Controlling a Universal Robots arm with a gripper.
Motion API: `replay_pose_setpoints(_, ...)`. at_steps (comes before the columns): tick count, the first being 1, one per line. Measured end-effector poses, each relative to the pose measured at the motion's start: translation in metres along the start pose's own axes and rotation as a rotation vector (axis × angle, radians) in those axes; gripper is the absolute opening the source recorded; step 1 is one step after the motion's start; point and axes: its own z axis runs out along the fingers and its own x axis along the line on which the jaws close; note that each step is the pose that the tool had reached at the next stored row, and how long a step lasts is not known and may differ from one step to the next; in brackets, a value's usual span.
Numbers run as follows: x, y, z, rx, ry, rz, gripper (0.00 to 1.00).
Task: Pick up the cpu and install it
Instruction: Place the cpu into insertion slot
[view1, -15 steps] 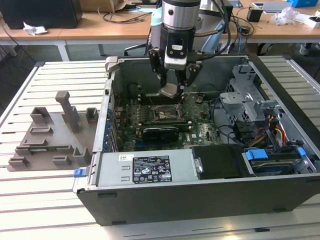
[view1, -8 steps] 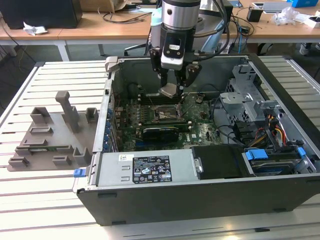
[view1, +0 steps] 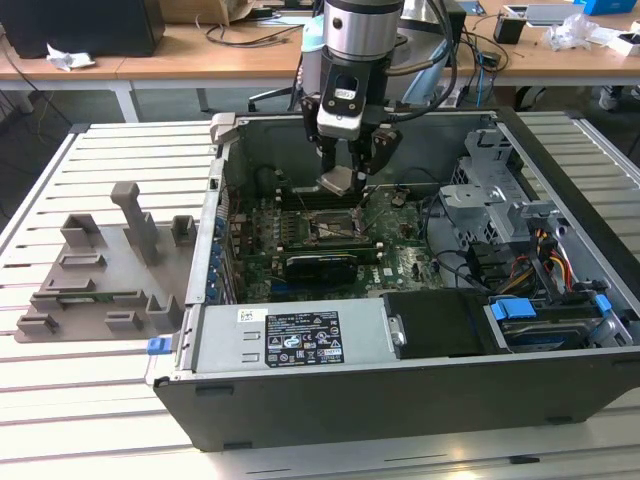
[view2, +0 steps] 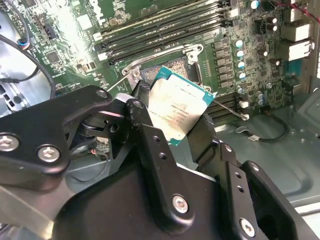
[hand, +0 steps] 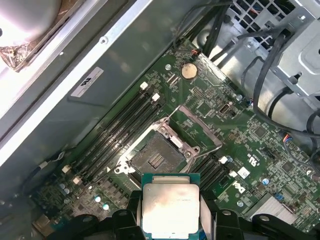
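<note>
While I watch from the exterior view, a grey plastic fixture tray (view1: 105, 265) lies at the exterior view's left on the white slatted metal bench (view1: 60, 400), just beside the open dark grey computer case (view1: 400, 410). Moving right, over the middle of the case, my arm's black claw (view1: 345, 168) hangs above the green motherboard (view1: 400, 262). It is clamped on the small flat square silvery cpu (view1: 337, 182). The chip sits tilted between the fingers (view2: 142, 117) in the second wrist view, gripped by two opposite edges. It is held in the air, clear of the board, just above the square metal-framed socket (view1: 335, 228). In the first wrist view the cpu (hand: 170, 207) is near the camera and the socket (hand: 157, 157) lies open beyond it, with black memory slots (hand: 117, 132) alongside. At the exterior view's right stands a silver drive cage (view1: 490, 190).
</note>
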Motion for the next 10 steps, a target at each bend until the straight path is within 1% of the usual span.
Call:
replay_pose_setpoints(4,0.0000,0.0000,0.0000,-0.0015,0.0008,0.041,0.55)
replay_pose_setpoints(8,0.0000,0.0000,0.0000,-0.0039,0.0021,0.106,0.55)
replay_pose_setpoints(10,0.0000,0.0000,0.0000,-0.0044,0.0021,0.127,0.55)
